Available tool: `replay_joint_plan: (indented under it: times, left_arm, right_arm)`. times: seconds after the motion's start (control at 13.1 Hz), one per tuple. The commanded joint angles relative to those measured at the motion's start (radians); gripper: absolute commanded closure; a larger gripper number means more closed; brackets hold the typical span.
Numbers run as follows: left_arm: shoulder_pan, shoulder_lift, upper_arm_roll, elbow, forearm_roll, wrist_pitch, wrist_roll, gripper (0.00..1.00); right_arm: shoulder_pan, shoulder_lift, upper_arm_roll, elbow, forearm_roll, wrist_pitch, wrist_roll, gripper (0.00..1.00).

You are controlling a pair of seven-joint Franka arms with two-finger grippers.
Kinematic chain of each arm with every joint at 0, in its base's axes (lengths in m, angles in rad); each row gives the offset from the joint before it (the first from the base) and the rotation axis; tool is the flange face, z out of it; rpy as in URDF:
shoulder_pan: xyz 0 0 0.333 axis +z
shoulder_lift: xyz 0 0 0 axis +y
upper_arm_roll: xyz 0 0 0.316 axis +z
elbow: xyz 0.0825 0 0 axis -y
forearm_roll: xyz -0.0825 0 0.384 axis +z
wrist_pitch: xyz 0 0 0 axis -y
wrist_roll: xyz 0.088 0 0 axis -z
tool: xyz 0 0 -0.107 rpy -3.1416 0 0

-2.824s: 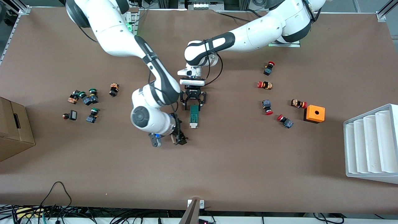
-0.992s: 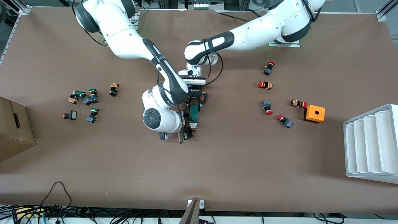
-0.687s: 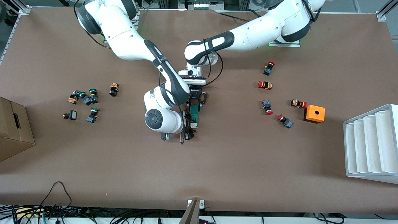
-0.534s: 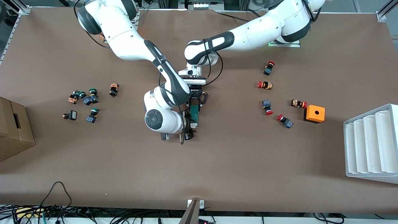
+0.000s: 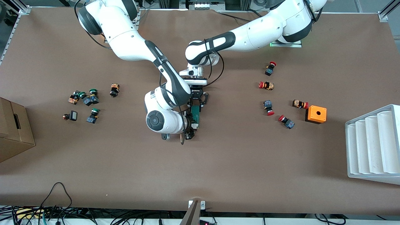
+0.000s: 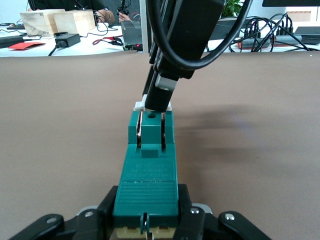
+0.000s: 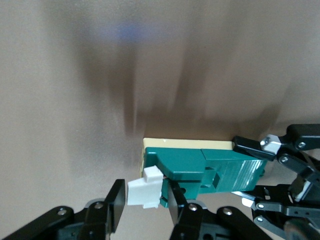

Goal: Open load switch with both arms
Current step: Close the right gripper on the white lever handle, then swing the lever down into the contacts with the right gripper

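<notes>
Since a moment ago the right gripper [image 7: 142, 200] has begun closing on the load switch's [image 5: 195, 114] white end, the left gripper [image 6: 146, 216] still clamping its body.

bare table [image 5: 218, 156] around, push buttons [image 5: 268, 107] well apart

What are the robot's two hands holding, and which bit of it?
Both are on the slim dark-green load switch. The left gripper clamps its green body end; the right gripper has its fingers around the white end piece.
</notes>
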Motion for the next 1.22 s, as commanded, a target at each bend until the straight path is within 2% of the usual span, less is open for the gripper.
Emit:
replay_joint_plan:
  times: [0.0, 0.08, 0.15, 0.23, 0.53, 1.15]
  left_arm:
    - [-0.021, 0.041, 0.024, 0.09, 0.025, 0.064, 0.006, 0.72]
    - [-0.021, 0.041, 0.024, 0.092, 0.025, 0.064, 0.007, 0.72]
    - [-0.022, 0.041, 0.024, 0.092, 0.025, 0.064, 0.007, 0.72]
    - [-0.022, 0.041, 0.024, 0.092, 0.025, 0.064, 0.007, 0.72]
    - [-0.022, 0.041, 0.024, 0.093, 0.025, 0.064, 0.009, 0.72]
    - [-0.022, 0.041, 0.024, 0.092, 0.025, 0.064, 0.01, 0.85]
  right_arm:
    - [0.007, 0.037, 0.002, 0.045, 0.02, -0.022, 0.031, 0.61]
    - [0.007, 0.037, 0.002, 0.045, 0.02, -0.022, 0.031, 0.64]
    - [0.009, 0.036, 0.003, 0.043, 0.019, -0.022, 0.031, 0.75]
    - [0.009, 0.033, 0.005, 0.043, 0.019, -0.022, 0.031, 0.78]
    - [0.018, 0.013, 0.009, 0.023, 0.01, -0.022, 0.028, 0.78]
    - [0.02, -0.052, 0.021, -0.049, -0.004, -0.022, 0.025, 0.79]
